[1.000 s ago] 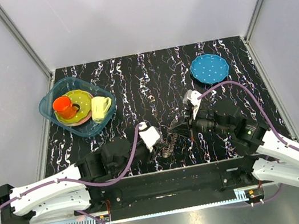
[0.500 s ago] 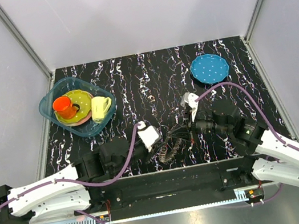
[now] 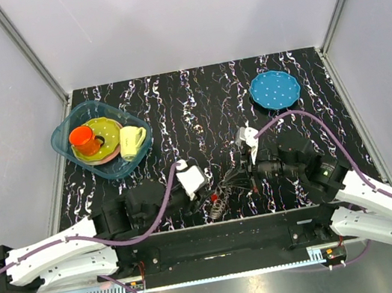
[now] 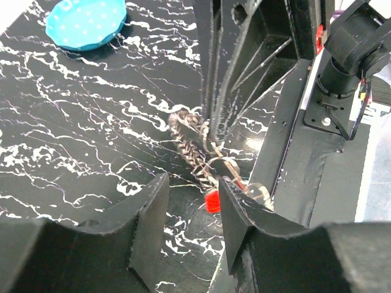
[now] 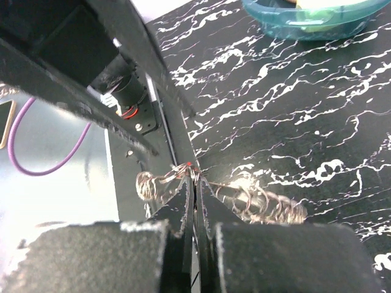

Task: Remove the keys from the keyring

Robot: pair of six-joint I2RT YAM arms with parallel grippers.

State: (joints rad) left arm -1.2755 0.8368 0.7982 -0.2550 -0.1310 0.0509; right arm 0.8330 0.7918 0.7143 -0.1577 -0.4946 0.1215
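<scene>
The keyring is a grey coiled wire loop hanging well above the table near its front edge; it also shows in the top view and the right wrist view. My right gripper is shut on the keyring's wire at its top. One of the keys, a tiny bright red piece, dangles at the ring's lower end and appears as a red dot from above. My left gripper stands open right in front of it. The red piece sits by the inner face of its right finger.
A blue dotted plate lies at the back right. At the back left a clear blue tub holds an orange cup, a pale cup and plates. The arms' black mounting rail runs just in front of the keyring.
My left gripper's jaws have spread. My right gripper has shifted slightly toward the front with the keyring, and the red piece now shows from above.
</scene>
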